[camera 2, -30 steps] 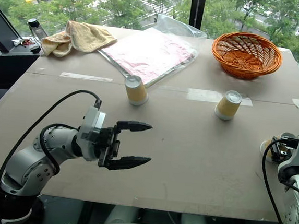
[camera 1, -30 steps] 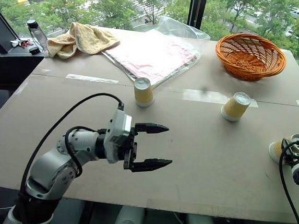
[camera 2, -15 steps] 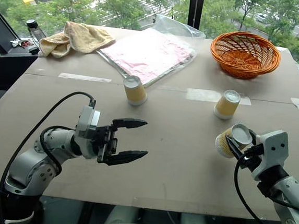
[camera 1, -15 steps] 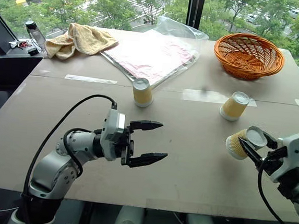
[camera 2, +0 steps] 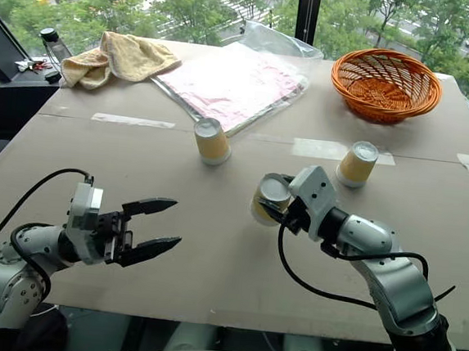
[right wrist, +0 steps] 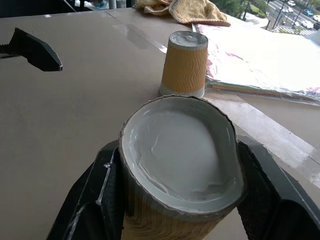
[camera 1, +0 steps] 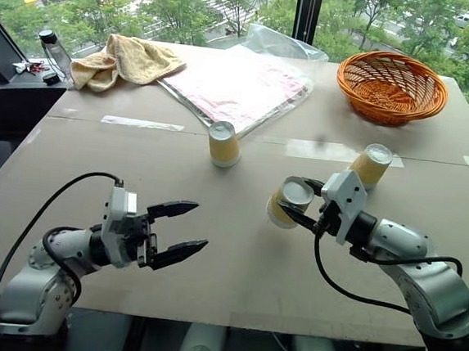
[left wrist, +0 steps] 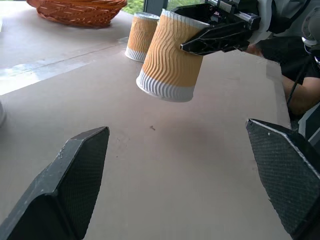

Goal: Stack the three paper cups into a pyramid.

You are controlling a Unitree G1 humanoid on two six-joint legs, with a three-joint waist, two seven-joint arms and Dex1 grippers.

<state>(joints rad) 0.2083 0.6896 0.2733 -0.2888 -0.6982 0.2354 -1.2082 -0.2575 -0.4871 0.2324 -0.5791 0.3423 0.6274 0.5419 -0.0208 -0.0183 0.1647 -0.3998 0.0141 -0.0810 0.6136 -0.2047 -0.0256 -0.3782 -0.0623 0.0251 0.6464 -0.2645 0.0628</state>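
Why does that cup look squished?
The right gripper squeezes the held cup from both sides, so its white base bulges into a lopsided oval. It hangs tilted above the table. The other two cups stand upside down, round and undented.

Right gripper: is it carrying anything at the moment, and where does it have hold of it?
Yes. The right gripper holds one paper cup upside down above the table, its fingers clamped on the ribbed sides near the cup's base.

Bright, even window daylight; soft shadows, sharp.
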